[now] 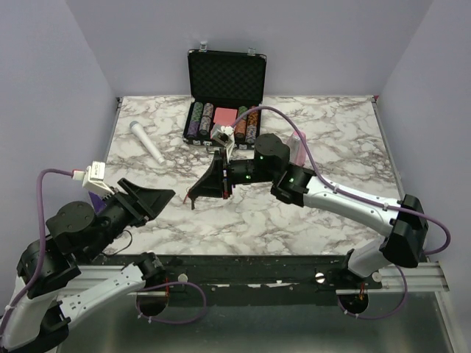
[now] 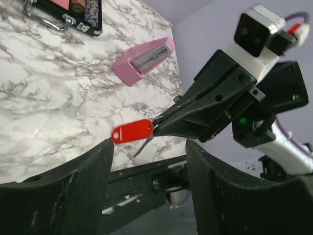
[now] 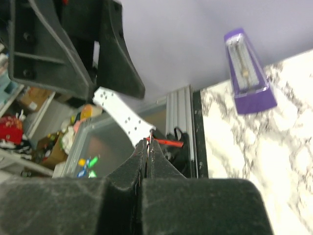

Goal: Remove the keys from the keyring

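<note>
My right gripper (image 1: 197,193) is shut, pinching the thin metal loop of the keyring at its tips (image 3: 148,144). It holds it in the air over the near part of the table. In the left wrist view the red oval tag (image 2: 132,131) sticks out to the left of the right gripper's tips (image 2: 159,125). A small silver-grey key (image 2: 143,146) hangs down from the same point. The tag shows edge-on in the right wrist view (image 3: 166,142). My left gripper (image 2: 149,161) is open and empty, facing the tag from just below and short of it (image 1: 158,197).
A pink metronome (image 2: 143,61) lies on the marble table (image 1: 324,125) behind the right arm. An open black poker-chip case (image 1: 226,95) stands at the back centre. A white microphone (image 1: 147,143) lies at the back left. A purple metronome (image 3: 247,73) stands near the left arm.
</note>
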